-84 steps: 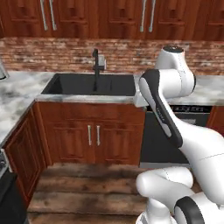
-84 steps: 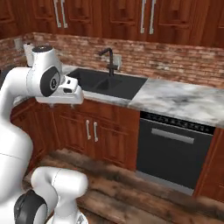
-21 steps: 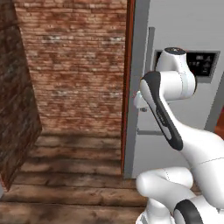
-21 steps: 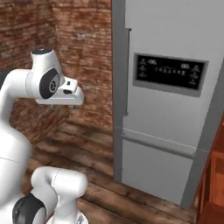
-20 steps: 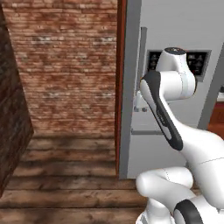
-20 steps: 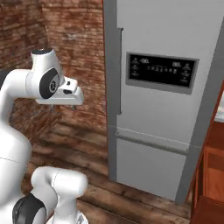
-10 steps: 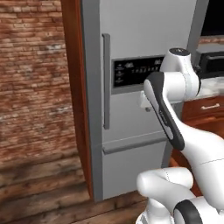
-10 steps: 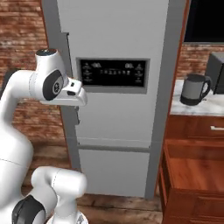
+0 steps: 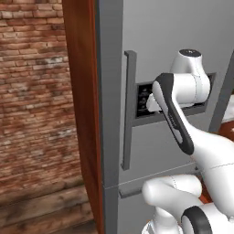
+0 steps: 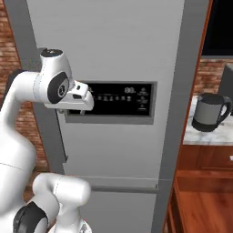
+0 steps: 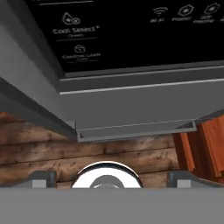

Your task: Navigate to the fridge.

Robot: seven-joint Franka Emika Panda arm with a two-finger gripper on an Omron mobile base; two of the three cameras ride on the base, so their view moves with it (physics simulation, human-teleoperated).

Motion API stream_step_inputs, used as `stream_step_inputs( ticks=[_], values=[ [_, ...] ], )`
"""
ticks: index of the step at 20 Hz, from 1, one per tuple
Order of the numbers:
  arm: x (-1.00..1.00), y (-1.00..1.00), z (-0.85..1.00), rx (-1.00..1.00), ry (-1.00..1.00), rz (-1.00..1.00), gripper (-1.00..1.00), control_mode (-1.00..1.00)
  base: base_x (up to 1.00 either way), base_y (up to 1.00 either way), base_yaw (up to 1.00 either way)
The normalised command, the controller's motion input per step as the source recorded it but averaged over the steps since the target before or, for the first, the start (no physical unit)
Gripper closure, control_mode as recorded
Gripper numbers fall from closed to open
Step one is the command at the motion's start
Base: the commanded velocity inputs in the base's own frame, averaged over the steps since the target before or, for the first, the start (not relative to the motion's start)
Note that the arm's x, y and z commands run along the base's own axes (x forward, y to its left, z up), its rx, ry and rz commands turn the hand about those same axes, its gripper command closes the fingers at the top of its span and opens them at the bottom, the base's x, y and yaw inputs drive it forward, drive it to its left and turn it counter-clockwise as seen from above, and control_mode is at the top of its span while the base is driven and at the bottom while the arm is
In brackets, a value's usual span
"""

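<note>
The fridge (image 9: 160,32) is a tall matte grey appliance directly ahead, very close. A long vertical grey bar handle (image 9: 129,109) runs down its door. Its dark dispenser panel (image 10: 119,99) sits at the height of my hand. In the hand view the panel (image 11: 131,35) lies at the top, with the grey door (image 11: 131,103) beneath it and a wood floor lower down. My gripper (image 11: 111,178) hangs just in front of the panel, open, with nothing between its fingertips (image 11: 42,177).
A red-brown wood panel (image 9: 80,114) flanks the fridge's left side, with a brick wall (image 9: 32,91) beyond it. To the right stand a grey kettle (image 10: 210,112) on a marble counter (image 10: 200,136) and wooden cabinets (image 10: 200,191) below.
The base has driven and turned, so the whole scene shifted: the fridge is now nearer and more square in front. The arm holds the same pose.
</note>
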Motion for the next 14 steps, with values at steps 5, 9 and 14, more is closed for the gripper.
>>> stream_step_inputs(
  ticks=[5,9,14],
  values=[
    [0.0,0.0,0.0,0.0,0.0,0.0,-1.0,1.0,0.44,-0.18,0.02],
    [0.18,-0.38,0.0,0.0,0.0,0.08,-1.0,-1.0,0.07,-0.09,0.02],
    [0.31,-0.59,0.0,0.0,0.0,0.12,-1.0,-1.0,0.0,0.0,0.0]
  ],
)
